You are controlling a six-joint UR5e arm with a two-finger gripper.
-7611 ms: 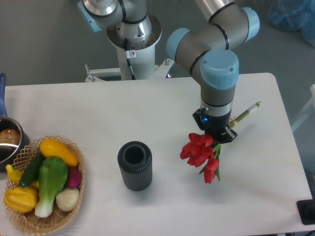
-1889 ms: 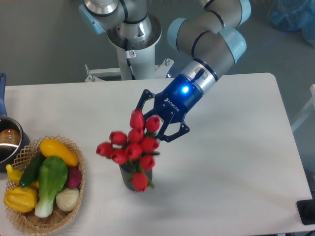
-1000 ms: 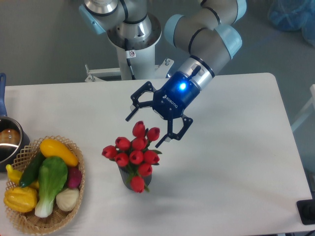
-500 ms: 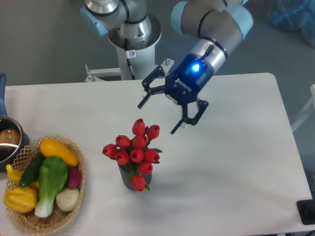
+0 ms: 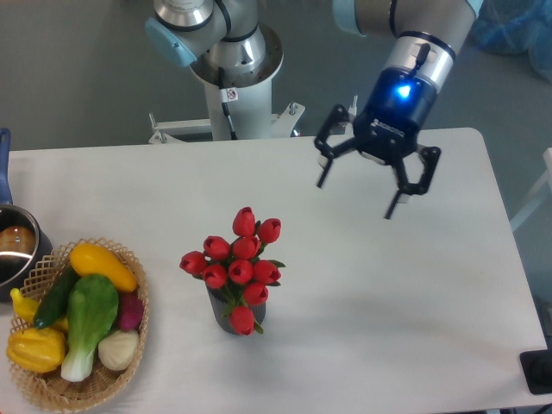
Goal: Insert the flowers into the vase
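Pot [image 5: 12,250] at table's [image 5: 431,328] left edge, basket [image 5: 129,341] of toy vegetables [image 5: 82,315] at front-left corner. Flowers [image 5: 237,263] stand in vase [image 5: 222,315], mid-table toward front edge. Gripper [image 5: 355,198] hangs near back edge right of centre, fingers [image 5: 324,168] spread wide, holding nothing.

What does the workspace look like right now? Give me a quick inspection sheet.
Surface: white table, no spills seen.
Job's things: flowers stand upright in the vase, blooms hiding most of it.
Clutter: wicker basket of toy vegetables at front left; metal pot at the left edge behind it.
Grippers: gripper open, holding nothing, raised to the right of and behind the flowers, blue light on.
Cables: a black cable runs down the robot base.
Surroundings: grey floor; blue item at top right, too cropped to identify.
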